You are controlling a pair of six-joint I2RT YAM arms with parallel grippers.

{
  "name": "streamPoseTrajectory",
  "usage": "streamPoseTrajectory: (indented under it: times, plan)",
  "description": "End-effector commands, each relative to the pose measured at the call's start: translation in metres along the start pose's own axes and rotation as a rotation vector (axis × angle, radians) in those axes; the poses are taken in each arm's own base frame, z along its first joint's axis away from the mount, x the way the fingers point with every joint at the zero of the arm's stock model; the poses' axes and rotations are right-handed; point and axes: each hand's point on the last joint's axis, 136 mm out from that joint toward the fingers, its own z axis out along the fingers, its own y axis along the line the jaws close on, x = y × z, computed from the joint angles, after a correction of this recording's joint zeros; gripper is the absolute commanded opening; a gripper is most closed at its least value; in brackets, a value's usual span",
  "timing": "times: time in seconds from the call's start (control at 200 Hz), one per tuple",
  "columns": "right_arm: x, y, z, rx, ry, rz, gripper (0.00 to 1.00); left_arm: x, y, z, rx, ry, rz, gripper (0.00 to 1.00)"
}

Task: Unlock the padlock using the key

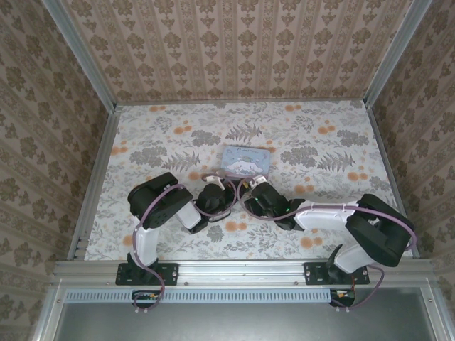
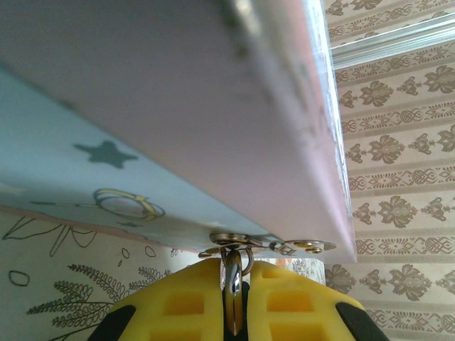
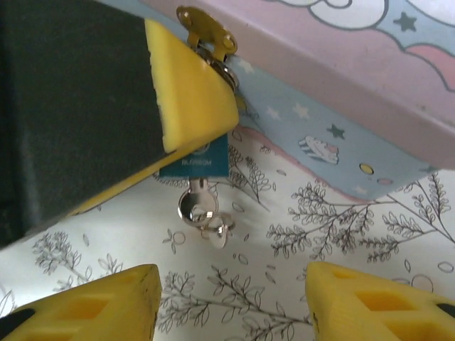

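Floral tabletop (image 1: 320,142): padlock (image 3: 202,160) lettered BLOSSOM, pinched in left hand (image 2: 233,277), key (image 3: 190,204) beneath, right hand (image 3: 231,291) spread.

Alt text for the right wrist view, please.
A blue padlock hangs from the brass hasp of a pastel tin, key in its underside, the left gripper's yellow fingertip against it. The right gripper is open below.

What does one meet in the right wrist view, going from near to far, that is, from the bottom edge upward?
Right gripper with yellow fingers → small silvery metal key → small blue-bodied padlock → brass hasp of the pastel blue-pink rectangular tin box.
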Motion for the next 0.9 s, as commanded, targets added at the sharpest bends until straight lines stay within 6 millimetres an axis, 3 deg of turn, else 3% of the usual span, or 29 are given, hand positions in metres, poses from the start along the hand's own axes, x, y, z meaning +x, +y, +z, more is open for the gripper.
streamPoseTrajectory:
  times: [0.0, 0.3, 0.66, 0.78, 0.895]
  plan:
    - [-0.007, -0.004, 0.008, 0.047, -0.046, -0.022, 0.57, 0.004, 0.004, 0.001, -0.011, 0.023, -0.017, 0.0]
    - [-0.009, -0.004, 0.026, 0.08, -0.04, 0.003, 0.52, 0.004, 0.004, 0.001, -0.01, 0.023, -0.02, 0.0]
    - [-0.031, -0.008, 0.026, 0.078, -0.077, 0.049, 0.45, 0.006, 0.005, 0.0, -0.014, 0.026, -0.02, 0.0]
    - [-0.032, -0.008, 0.028, 0.069, -0.07, 0.055, 0.32, 0.006, 0.006, 0.0, -0.016, 0.025, -0.022, 0.0]
    - [-0.031, -0.004, 0.027, 0.035, -0.068, 0.062, 0.12, 0.007, 0.007, 0.0, -0.02, 0.026, -0.025, 0.0]
